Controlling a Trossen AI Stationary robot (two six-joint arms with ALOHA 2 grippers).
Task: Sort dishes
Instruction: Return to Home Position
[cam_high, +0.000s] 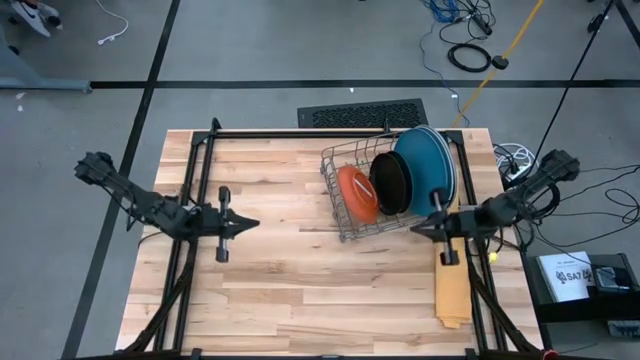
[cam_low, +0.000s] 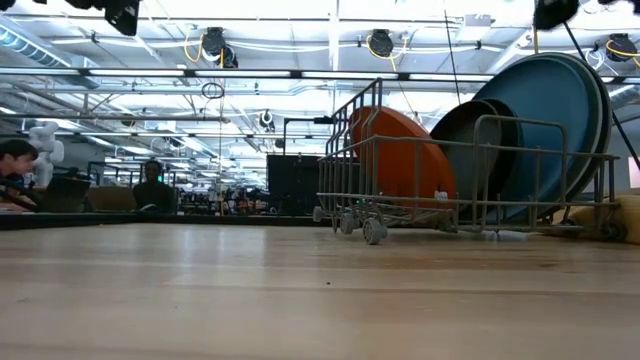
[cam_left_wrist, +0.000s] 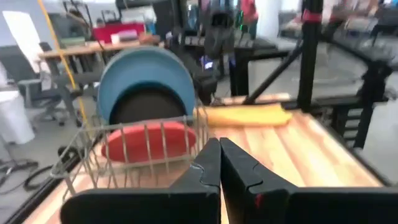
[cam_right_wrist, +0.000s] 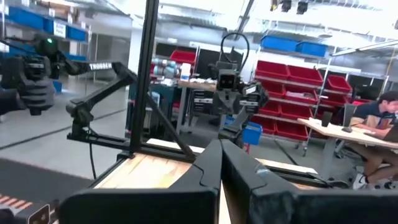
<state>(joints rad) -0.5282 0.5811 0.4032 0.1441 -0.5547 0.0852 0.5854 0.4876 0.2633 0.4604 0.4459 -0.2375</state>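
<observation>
Both arms are held high over the worktop (cam_high: 300, 290) with nothing in their grasp. At the left, the left end effector (cam_high: 250, 224) points across bare wood toward the wire rack (cam_high: 345, 225), its fingers pressed together and empty, well apart from every plate. Next comes the rack itself, where the plates stand on edge in a row: the orange plate (cam_high: 355, 193) nearest the left arm, the black plate (cam_high: 390, 183) behind it, then a large blue plate (cam_high: 425, 165) with a paler rim showing at its back. How many more are tucked between them I cannot separate. No plate shows loose on the wood, so the sorting looks finished, and what remains appears to be only parking the arms. Just beside the rack's right corner sits the right end effector (cam_high: 413, 228), fingers likewise closed on nothing, near the blue plate but not touching it. A yellow cloth (cam_high: 452, 295) lies under that arm.
</observation>
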